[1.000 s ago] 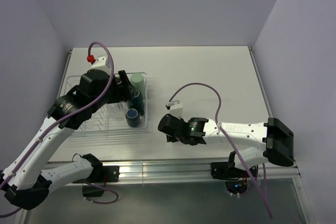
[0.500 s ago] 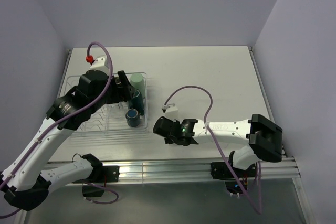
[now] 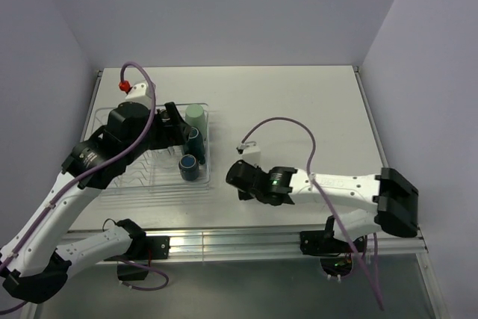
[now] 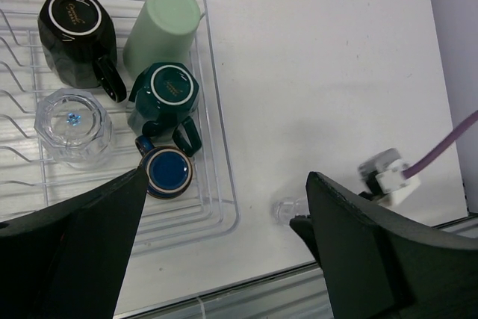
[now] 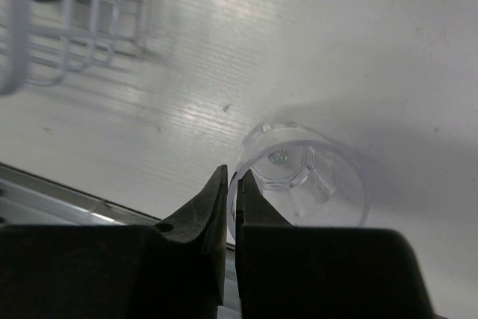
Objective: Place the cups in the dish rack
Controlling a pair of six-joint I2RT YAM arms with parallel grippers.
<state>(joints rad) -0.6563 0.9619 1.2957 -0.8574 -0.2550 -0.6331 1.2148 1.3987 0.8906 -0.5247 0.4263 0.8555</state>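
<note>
We see our right gripper (image 5: 230, 184) pinching the rim wall of the clear tumbler (image 5: 314, 184), which stands upright on the table (image 5: 373, 50) just right of the dish rack (image 4: 216, 110); our left gripper (image 4: 225, 177) hangs spread above the rack

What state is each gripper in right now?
Left gripper: open, holding nothing.
Right gripper: closed, pinching the rim wall of the clear tumbler.
</note>
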